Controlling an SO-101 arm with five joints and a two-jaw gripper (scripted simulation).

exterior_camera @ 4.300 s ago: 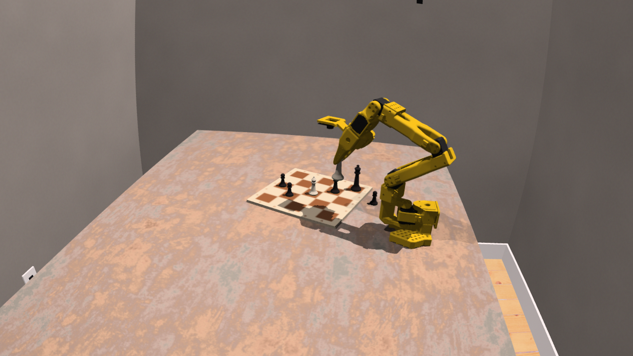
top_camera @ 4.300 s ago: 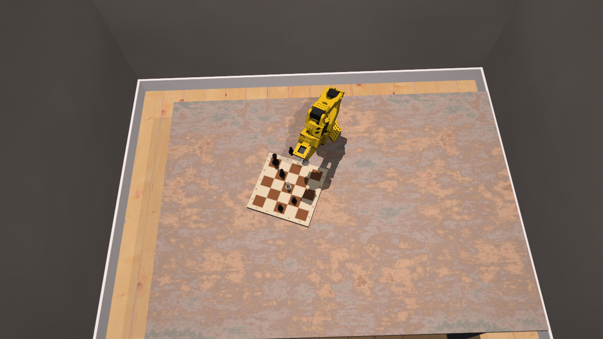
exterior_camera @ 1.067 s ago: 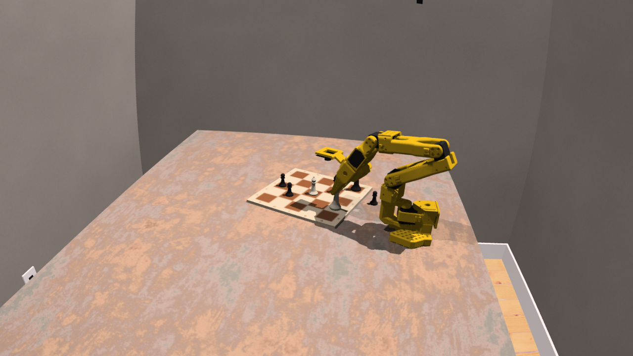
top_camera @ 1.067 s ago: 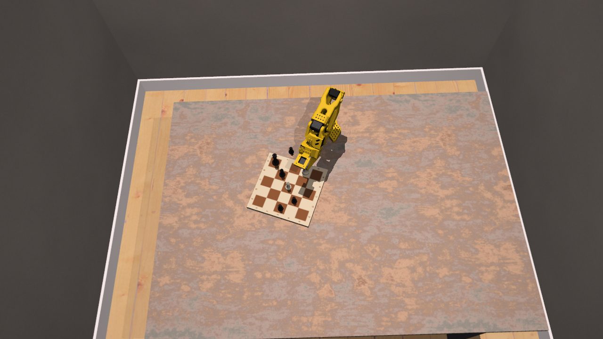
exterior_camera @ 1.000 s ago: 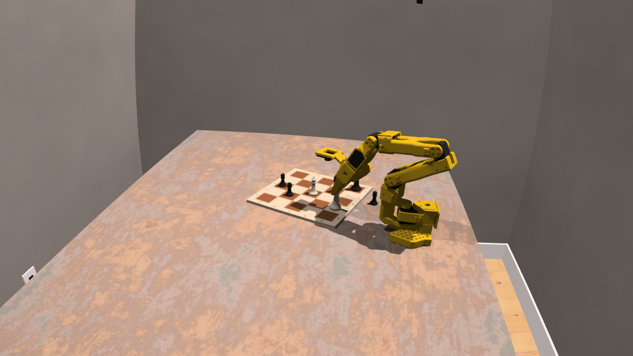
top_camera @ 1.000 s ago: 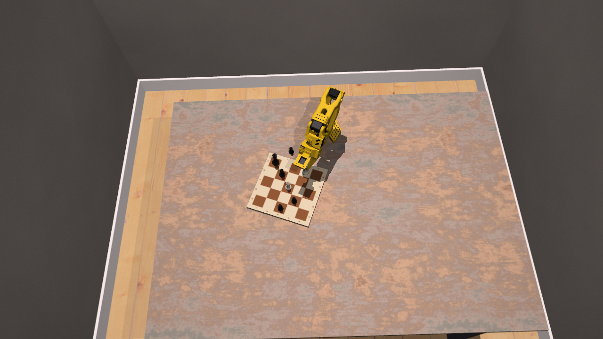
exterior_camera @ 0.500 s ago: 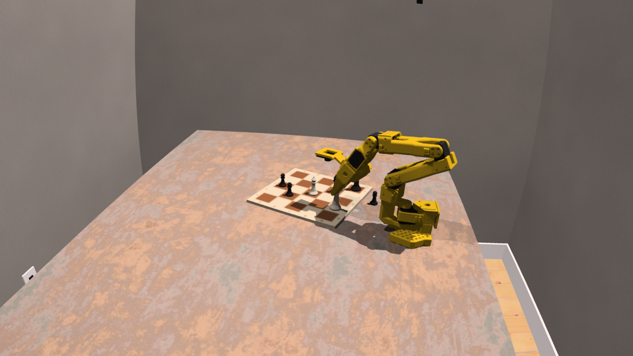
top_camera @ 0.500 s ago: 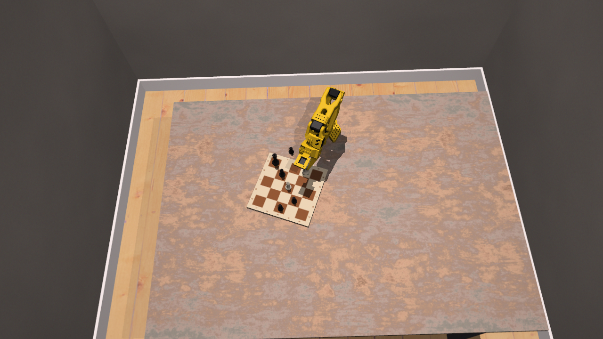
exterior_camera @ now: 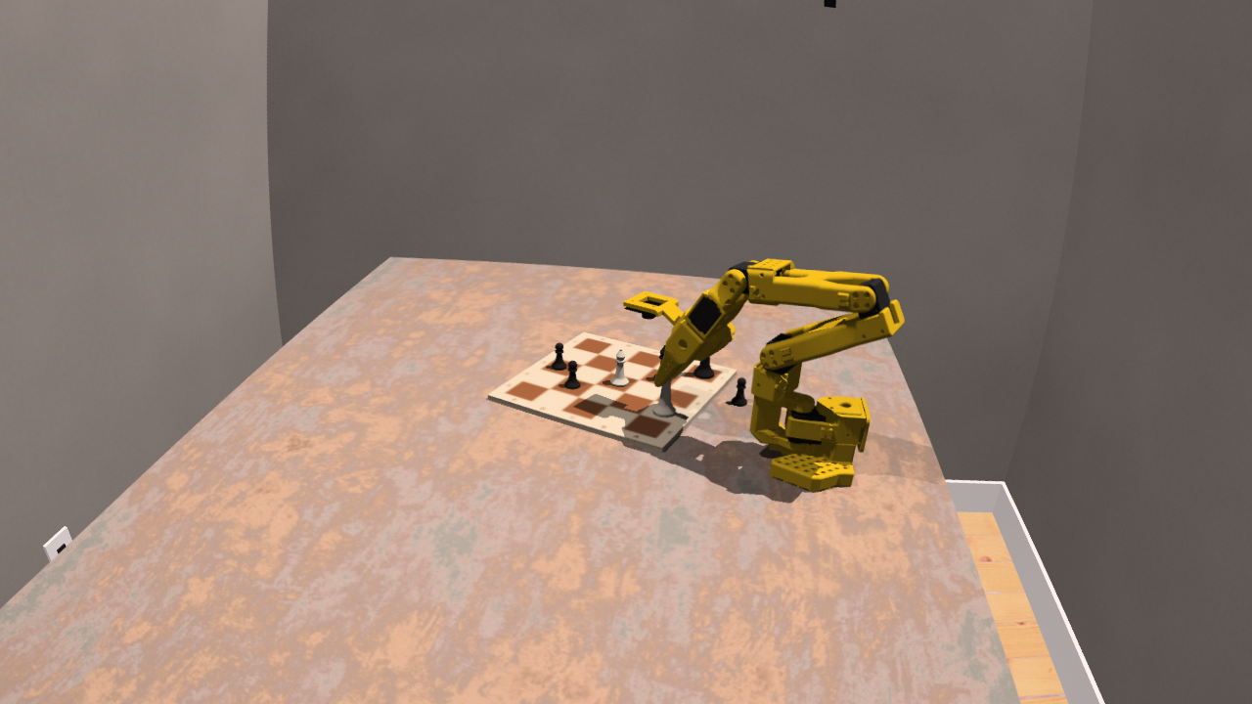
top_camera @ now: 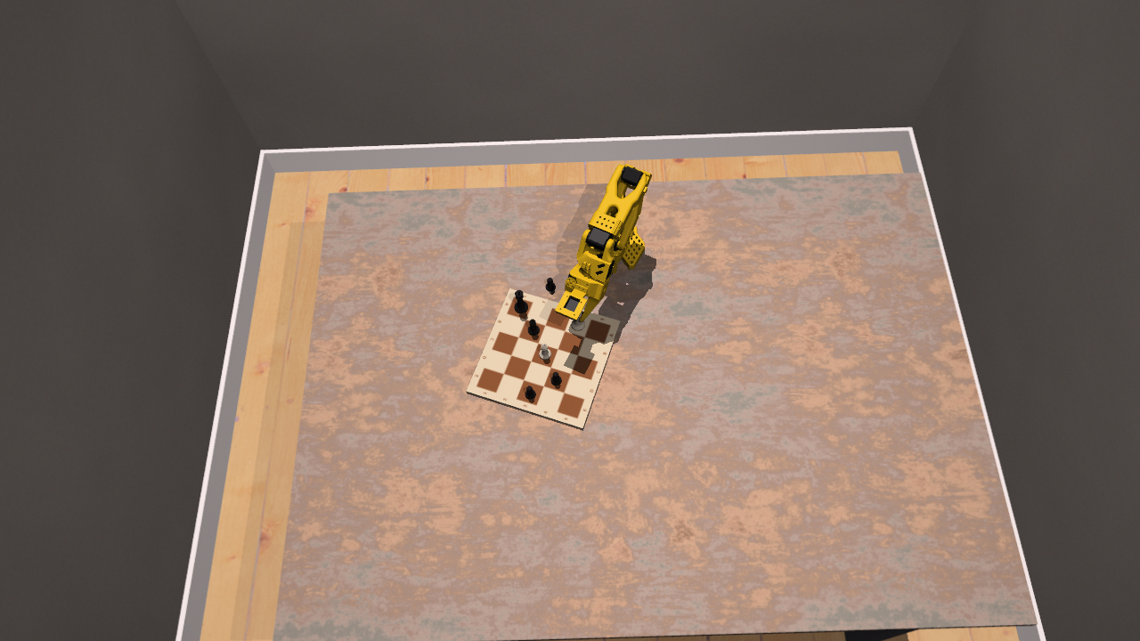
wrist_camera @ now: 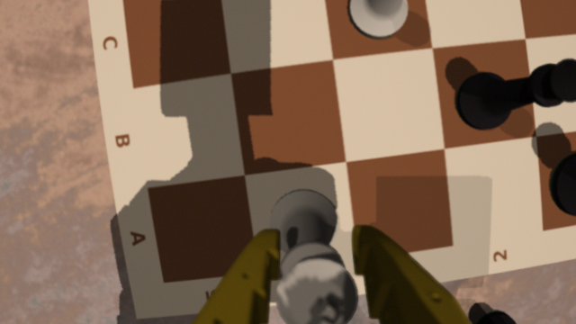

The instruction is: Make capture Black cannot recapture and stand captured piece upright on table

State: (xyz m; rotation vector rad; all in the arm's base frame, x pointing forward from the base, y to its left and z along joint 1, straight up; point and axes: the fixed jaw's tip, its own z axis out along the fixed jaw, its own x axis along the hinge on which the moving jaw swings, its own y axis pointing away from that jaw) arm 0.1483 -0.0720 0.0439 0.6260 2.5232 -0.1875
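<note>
Fingers (top_camera: 591,307) (exterior_camera: 672,360) flank a white piece (top_camera: 577,327) (exterior_camera: 665,403) (wrist_camera: 310,225), grasping or released, I cannot tell; its head is cut off below in the wrist view.

Compared with the earliest views, the arm (top_camera: 612,221) (exterior_camera: 818,286) has folded lower, bringing the gripper (top_camera: 580,317) (exterior_camera: 662,379) (wrist_camera: 316,252) down toward the board (top_camera: 473,389) (exterior_camera: 503,396) (wrist_camera: 108,180). The tall white piece (top_camera: 577,326) (exterior_camera: 665,404) (wrist_camera: 303,216), formerly raised, now stands on A4, its base apparently seated. In the exterior view, the black king (exterior_camera: 703,368) has become largely hidden behind the gripper.
</note>
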